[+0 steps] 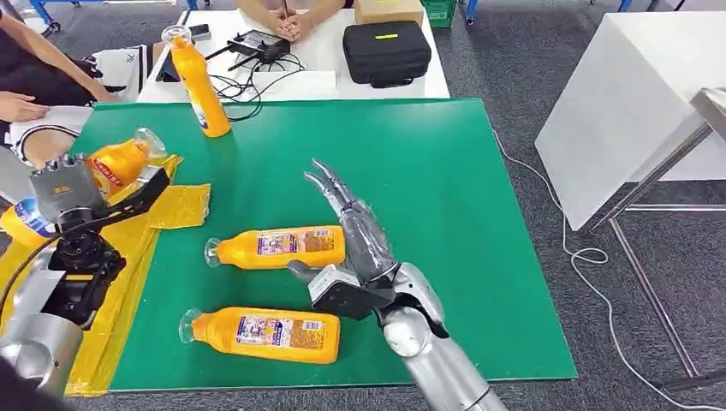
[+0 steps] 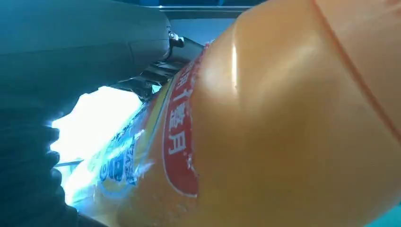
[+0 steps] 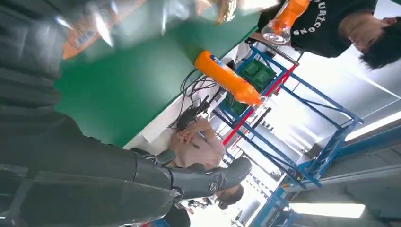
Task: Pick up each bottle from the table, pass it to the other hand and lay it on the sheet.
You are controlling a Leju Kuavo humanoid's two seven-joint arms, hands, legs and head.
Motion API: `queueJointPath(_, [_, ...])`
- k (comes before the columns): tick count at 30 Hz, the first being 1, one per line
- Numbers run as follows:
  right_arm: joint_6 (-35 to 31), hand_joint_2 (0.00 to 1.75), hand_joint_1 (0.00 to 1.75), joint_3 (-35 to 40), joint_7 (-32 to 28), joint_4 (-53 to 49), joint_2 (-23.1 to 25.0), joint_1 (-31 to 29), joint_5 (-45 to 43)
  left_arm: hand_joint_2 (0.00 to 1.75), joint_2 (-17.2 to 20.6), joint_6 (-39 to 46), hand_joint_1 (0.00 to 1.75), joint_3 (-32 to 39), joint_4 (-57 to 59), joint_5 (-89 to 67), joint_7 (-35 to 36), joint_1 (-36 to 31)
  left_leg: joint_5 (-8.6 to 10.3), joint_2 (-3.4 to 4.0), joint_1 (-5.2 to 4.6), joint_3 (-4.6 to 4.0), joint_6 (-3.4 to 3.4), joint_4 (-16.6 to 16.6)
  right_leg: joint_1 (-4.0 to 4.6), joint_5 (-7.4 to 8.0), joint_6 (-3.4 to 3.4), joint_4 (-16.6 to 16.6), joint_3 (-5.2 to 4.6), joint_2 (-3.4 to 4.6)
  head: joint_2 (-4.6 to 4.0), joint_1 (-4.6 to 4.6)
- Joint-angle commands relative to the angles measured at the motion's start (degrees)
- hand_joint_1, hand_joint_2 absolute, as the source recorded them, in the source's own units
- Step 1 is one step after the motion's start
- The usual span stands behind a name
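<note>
My left hand (image 1: pixel 81 201) grips an orange bottle (image 1: pixel 120 163) above the yellow sheet (image 1: pixel 175 205), and its red label (image 2: pixel 179 142) lies close against the hand in the left wrist view. Partly hidden behind that hand, the bottle (image 1: pixel 21 221) shows on both sides of it. Two orange bottles lie on the green mat (image 1: pixel 428 171), one in the middle (image 1: pixel 278 247) and one nearer me (image 1: pixel 265 332). An upright bottle (image 1: pixel 199 81) (image 3: pixel 227 78) stands at the mat's far edge. My right hand (image 1: pixel 360 248) is open, fingers stretched out, just beside the base of the middle bottle.
Beyond the mat a white table (image 1: pixel 325 81) carries a black case (image 1: pixel 387 51), cables and a controller (image 1: pixel 257 43). A person's clasped hands (image 1: pixel 291 26) rest there, and another person (image 1: pixel 17 107) sits at the left. A white table (image 1: pixel 633 103) stands to the right.
</note>
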Motion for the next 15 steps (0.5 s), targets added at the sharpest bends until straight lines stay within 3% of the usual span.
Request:
queueJointPath(1, [-0.10,1.75,0.00,0.49,-0.38,2.17,-1.00,-1.78,-0.50,1.75,2.06,-4.86,1.75,-3.61,8.22,-0.45,4.46,-3.65,-0.08,-0.08,0.05,0.24,0.03,-0.05,0.07,-0.10,0.05,-0.07,0.29,-0.19,0.00,0.00])
queueJointPath(2, [-0.97,1.75,0.00,0.40,0.54,2.41,-0.91,-1.76,-0.17,1.75,1.96,-7.94,1.75,-2.88,9.63,-0.15,4.56,-3.87,-0.10,-0.01,0.04,0.24,0.04,-0.04,0.06,-0.09,0.05,-0.06,0.27,-0.11,0.00,0.00])
queueJointPath(3, [-1.27,1.75,0.00,0.33,0.73,2.75,-1.18,-1.73,0.04,1.75,1.95,-9.10,1.17,-2.69,9.45,-0.45,4.80,-3.34,-0.06,-0.01,0.02,0.14,0.03,-0.04,0.03,-0.06,0.04,-0.03,0.17,-0.08,0.00,0.00])
queueJointPath(4, [-1.29,1.75,0.00,0.31,0.73,2.92,-1.30,-1.71,0.06,1.75,1.90,-8.86,0.00,-2.64,9.34,-0.45,4.86,-2.96,-0.11,0.02,0.04,0.31,0.05,-0.07,0.06,-0.10,0.06,-0.09,0.34,-0.09,0.00,0.00])
queueJointPath(15, [-2.04,1.75,0.00,0.94,4.31,6.64,-1.03,-3.16,3.57,1.75,-1.65,-10.54,0.00,2.16,8.77,1.18,0.73,-1.67,-0.06,-0.17,-0.01,0.25,0.05,-0.10,0.01,-0.10,0.06,-0.10,0.35,-0.27,0.00,0.02])
